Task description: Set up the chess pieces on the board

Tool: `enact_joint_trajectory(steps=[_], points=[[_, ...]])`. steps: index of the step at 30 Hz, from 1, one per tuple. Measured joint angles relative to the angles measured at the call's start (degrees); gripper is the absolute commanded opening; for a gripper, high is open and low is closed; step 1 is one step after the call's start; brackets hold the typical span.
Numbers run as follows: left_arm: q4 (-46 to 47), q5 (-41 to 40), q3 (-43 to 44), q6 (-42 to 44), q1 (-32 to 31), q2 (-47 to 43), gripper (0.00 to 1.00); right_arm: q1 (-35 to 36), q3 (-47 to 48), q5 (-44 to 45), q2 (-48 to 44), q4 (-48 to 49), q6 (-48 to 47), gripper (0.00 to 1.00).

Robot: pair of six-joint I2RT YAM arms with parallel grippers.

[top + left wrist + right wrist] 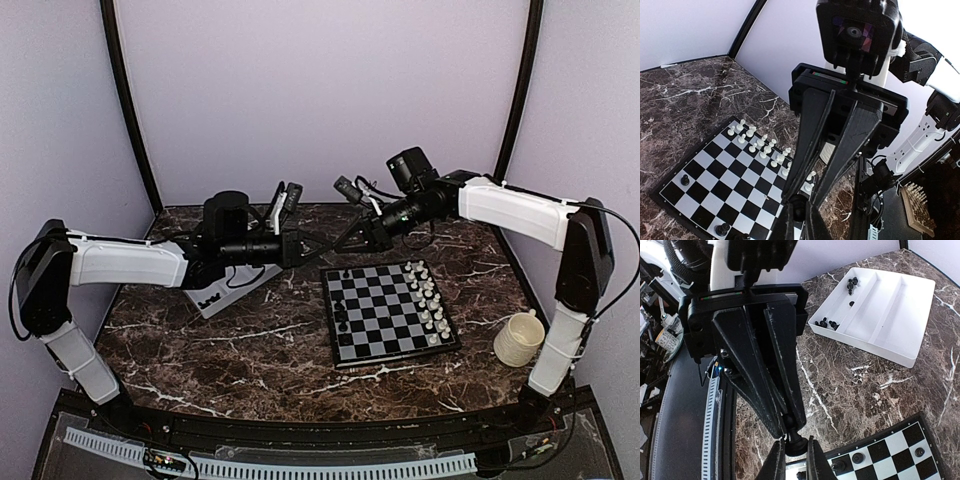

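Note:
Above the table's middle, left of the board [385, 315], my two grippers meet tip to tip. One black chess piece [796, 444] hangs between them. My right gripper [794, 452] is shut on its wide base, and my left gripper [789, 424] is shut on its top. In the left wrist view the same piece [799, 207] sits between my left gripper [800, 215]'s own fingers. In the top view the left gripper [312, 246] and right gripper [332, 243] hide it. A few black pieces [342, 315] stand on the board's left side.
White chessmen [428, 300] fill the board's right two columns. A white three-compartment tray [890, 325] with loose black pieces [827, 323] lies back left, partly under the left arm. A cream ribbed cup [520, 338] stands at the right edge by the right arm's base.

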Motion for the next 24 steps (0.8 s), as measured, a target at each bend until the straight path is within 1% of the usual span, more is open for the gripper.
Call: enact_joint_trajectory(steps=[2,4,6,9,16,19,24], points=[[0.0,0.1,0.0,0.3,0.0,0.0,0.03,0.0,0.0,0.0,0.0,-0.1,-0.3,0.32],[-0.2,0.4,0.1,0.9,0.0,0.0,0.03,-0.2,0.0,0.4,0.0,-0.6,-0.7,0.42],[-0.9,0.5,0.7,2.0,0.0,0.2,0.02,-0.8,0.0,0.7,-0.4,-1.5,-1.7,0.48],[-4.1,0.0,3.8,4.5,0.0,1.4,0.02,-3.7,-1.4,1.0,-2.6,-1.8,-2.5,0.51],[-15.4,-5.5,14.6,11.3,-0.2,8.3,0.02,-16.1,-9.9,4.2,-12.8,-1.3,-4.7,0.51],[-21.1,-8.8,18.7,14.2,-0.8,12.3,0.02,-20.8,-15.6,5.6,-16.3,0.5,-5.2,0.52],[-30.9,-14.3,27.4,18.8,-3.0,20.1,0.02,-26.1,-24.1,7.6,-18.6,3.6,-5.2,0.52]])
